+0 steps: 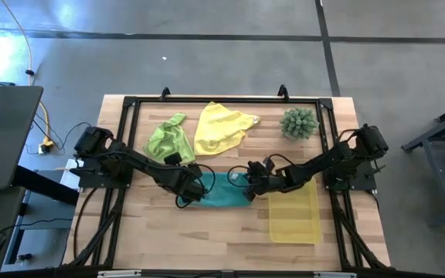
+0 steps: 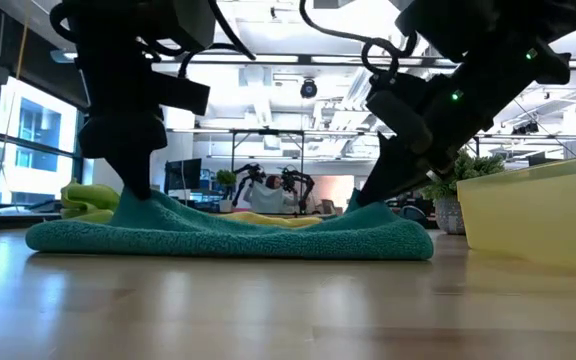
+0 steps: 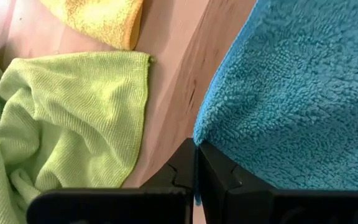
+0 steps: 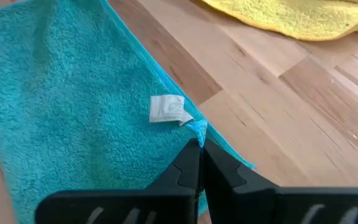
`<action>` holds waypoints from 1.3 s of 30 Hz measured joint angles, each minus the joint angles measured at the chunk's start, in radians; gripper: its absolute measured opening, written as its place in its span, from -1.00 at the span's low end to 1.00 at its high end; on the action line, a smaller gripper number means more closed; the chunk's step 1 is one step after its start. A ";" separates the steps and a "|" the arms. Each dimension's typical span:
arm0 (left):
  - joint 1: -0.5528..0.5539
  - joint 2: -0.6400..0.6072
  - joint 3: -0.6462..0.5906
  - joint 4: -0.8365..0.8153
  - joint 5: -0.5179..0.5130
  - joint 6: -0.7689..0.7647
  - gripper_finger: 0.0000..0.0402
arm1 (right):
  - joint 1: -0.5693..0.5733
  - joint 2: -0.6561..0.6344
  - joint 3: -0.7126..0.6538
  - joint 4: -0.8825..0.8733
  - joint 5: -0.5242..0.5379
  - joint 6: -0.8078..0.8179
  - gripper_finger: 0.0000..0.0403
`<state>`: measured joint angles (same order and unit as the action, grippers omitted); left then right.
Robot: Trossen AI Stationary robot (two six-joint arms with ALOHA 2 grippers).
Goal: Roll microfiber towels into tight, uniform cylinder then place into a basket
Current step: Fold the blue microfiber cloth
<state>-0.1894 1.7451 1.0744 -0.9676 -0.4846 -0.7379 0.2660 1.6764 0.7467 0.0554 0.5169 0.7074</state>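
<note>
Both grippers pinched on the teal towel (image 1: 224,193) — mid-table, long axis running left to right.
Left gripper (image 1: 195,184) clamps its left end, right gripper (image 1: 252,182) what looks like a far corner; basket (image 1: 293,215) sits toward the front-right corner.

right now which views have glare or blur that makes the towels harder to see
High view: bright glare on the floor at upper left, towels clear. Low view: ceiling lights blow out the background, both arms are near-silhouettes, the teal towel stays sharp. Left wrist view: lime green towel evenly lit. Right wrist view: teal towel's white tag slightly overexposed.
</note>
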 joint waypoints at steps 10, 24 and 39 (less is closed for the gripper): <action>0.008 0.000 0.000 0.001 0.005 0.009 -0.97 | -0.026 0.000 0.000 -0.011 -0.048 -0.061 -0.94; 0.008 0.000 0.000 0.002 0.010 0.009 -0.96 | -0.058 -0.031 0.000 0.026 -0.196 -0.131 -0.31; 0.008 0.000 0.000 -0.020 0.008 0.004 -0.54 | -0.043 -0.007 0.000 0.031 -0.203 -0.104 -0.31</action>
<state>-0.1818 1.7451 1.0744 -0.9880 -0.4763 -0.7336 0.2226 1.6693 0.7467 0.0859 0.3140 0.6038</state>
